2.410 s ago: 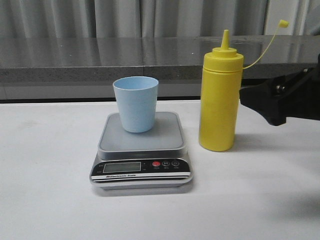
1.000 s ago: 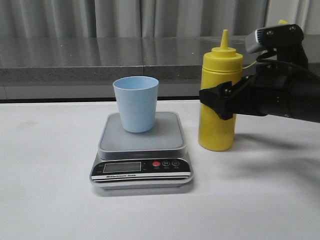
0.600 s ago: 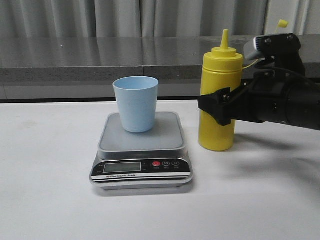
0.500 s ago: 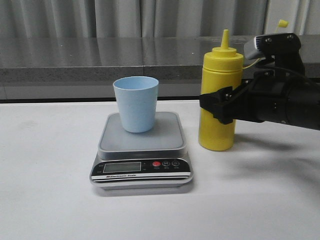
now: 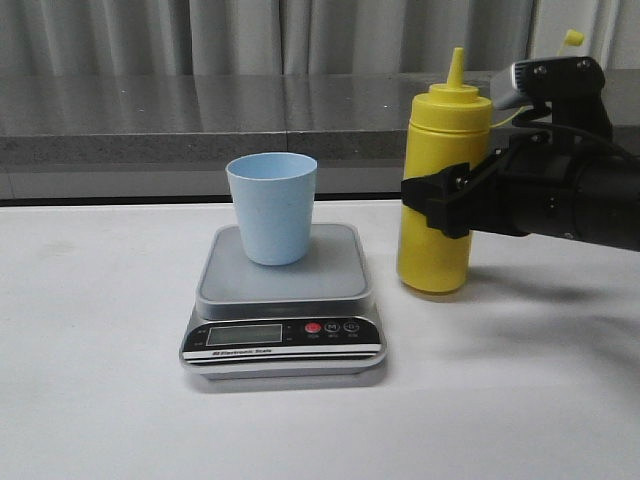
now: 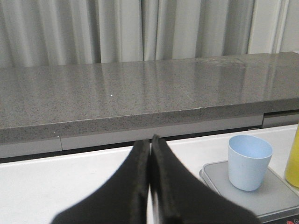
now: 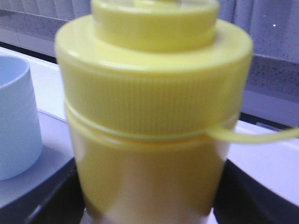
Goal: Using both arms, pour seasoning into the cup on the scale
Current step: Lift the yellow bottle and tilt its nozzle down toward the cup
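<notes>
Nearest: one scale on the white table, one blue cup standing on its platform. Just right of that, one yellow seasoning bottle, clamped at mid-body by the right gripper. Lifted slightly and tipped compared with half a second ago. Left gripper pressed fully closed, holding nothing.

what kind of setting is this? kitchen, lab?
Likely a lab test bench dressed as a kitchen: plain white table, grey stone-look counter against curtains, and only a digital kitchen scale as equipment.
</notes>
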Action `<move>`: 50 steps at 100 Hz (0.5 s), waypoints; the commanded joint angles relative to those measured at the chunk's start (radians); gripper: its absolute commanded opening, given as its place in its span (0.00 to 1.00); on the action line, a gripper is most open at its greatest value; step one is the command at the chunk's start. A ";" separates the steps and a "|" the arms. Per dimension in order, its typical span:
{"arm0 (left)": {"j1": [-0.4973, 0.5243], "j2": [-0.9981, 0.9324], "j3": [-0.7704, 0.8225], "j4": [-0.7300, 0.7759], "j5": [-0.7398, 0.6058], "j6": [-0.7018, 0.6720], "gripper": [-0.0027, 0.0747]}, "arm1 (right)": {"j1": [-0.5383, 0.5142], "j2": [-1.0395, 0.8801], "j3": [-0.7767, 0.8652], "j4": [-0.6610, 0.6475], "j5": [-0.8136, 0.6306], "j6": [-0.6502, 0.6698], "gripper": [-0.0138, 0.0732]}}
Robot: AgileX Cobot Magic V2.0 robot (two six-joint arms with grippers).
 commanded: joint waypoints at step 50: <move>0.001 0.010 -0.027 -0.003 -0.077 0.001 0.01 | 0.044 -0.285 -0.153 -0.171 0.645 -0.188 0.51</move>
